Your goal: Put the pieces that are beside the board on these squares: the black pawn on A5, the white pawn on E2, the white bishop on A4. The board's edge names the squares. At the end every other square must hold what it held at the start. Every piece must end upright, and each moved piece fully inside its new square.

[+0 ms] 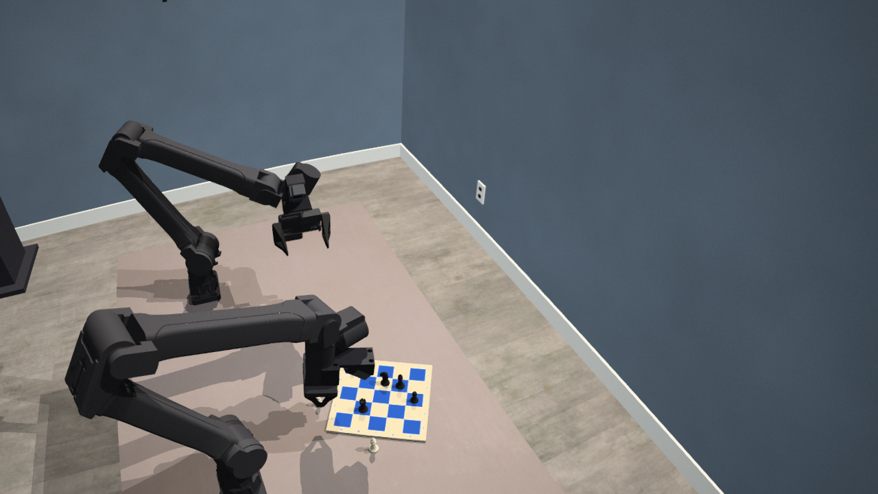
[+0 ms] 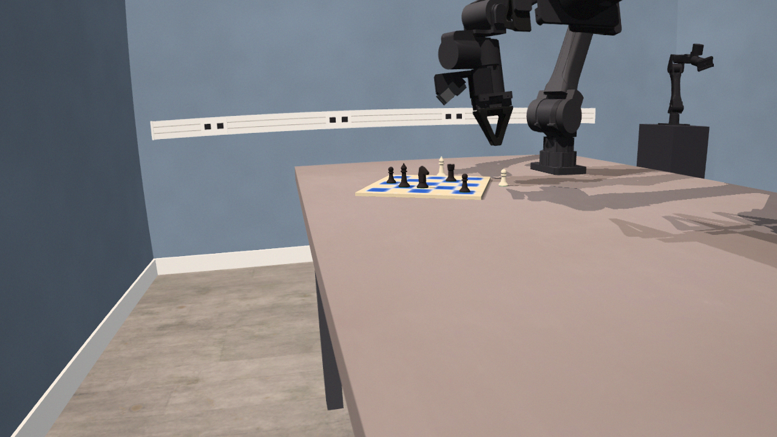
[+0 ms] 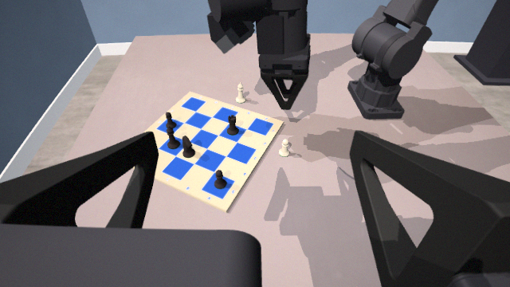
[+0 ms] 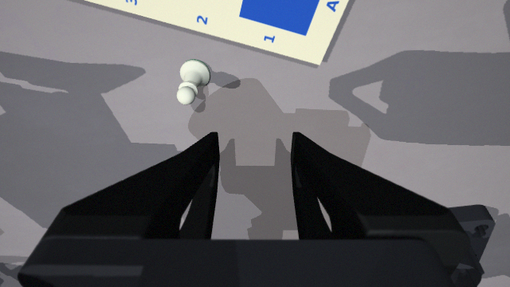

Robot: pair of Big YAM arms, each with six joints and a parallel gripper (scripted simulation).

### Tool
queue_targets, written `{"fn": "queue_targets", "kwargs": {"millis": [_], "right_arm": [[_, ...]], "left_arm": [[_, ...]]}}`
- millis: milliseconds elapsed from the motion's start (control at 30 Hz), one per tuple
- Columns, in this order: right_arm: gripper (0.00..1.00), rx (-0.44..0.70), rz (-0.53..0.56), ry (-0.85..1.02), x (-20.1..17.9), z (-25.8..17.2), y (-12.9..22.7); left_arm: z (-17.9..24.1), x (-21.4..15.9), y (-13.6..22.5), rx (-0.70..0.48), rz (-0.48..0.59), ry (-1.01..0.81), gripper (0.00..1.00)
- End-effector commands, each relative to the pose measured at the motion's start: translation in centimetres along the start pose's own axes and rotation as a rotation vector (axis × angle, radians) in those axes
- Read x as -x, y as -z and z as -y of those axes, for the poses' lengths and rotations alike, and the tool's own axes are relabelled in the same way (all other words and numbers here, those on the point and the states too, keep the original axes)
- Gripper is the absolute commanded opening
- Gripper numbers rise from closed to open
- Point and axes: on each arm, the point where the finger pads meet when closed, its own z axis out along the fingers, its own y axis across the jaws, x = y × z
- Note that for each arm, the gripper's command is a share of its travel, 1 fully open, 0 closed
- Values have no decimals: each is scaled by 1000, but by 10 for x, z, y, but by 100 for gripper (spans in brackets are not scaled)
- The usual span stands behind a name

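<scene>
The black pawn point(image 2: 464, 183) point(image 3: 219, 180) stands upright on corner square A5 of the board point(image 1: 375, 435) point(image 2: 418, 196) point(image 3: 199, 194) point(image 4: 235, 32); this placement appears complete. Two pieces remain upright on the counter point(image 1: 350, 276) point(image 2: 543, 298) point(image 3: 262, 259) point(image 4: 378, 24): the white pawn point(image 1: 319, 400) point(image 2: 503, 178) point(image 3: 284, 148) point(image 4: 194, 76) beside the numbered edge, and the white bishop point(image 1: 373, 446) point(image 2: 441, 166) point(image 3: 240, 93) beside the lettered edge near row 1.

The right tool point(image 1: 320, 402) point(image 2: 495, 144) point(image 3: 286, 104) point(image 4: 255, 144) is raised near the A1 corner, partly open, with nothing between its fingers. The reduced opening suits a slender piece and limits contact with neighbours. The left tool point(image 1: 307, 250) point(image 3: 254, 142) is wide open, unloaded and well apart from the board, presumably so that the right arm has room to work.

The next operation is judged to be alignment over a white piece, followed by a vertical descent. E2 adjoins the square of another black pawn point(image 1: 414, 397) point(image 2: 390, 175) point(image 3: 170, 121), and A4 adjoins A5; an off-centre release could topple a neighbour.
</scene>
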Motion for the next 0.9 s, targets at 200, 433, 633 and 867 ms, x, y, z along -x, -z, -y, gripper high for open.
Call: {"fn": "queue_targets", "kwargs": {"millis": [200,433,633,867], "right_arm": [[34,-25,73,670,10,-41,10],[34,-69,81,933,3,-49,2],[34,-103,82,1062,-4,-49,-9],[34,-105,81,1029,-3,-46,-16]], "left_arm": [[-16,26,-1,7,20,-54,100],[-16,26,-1,7,20,-54,100],[-16,26,-1,7,20,-54,100],[-16,26,-1,7,20,-54,100]]}}
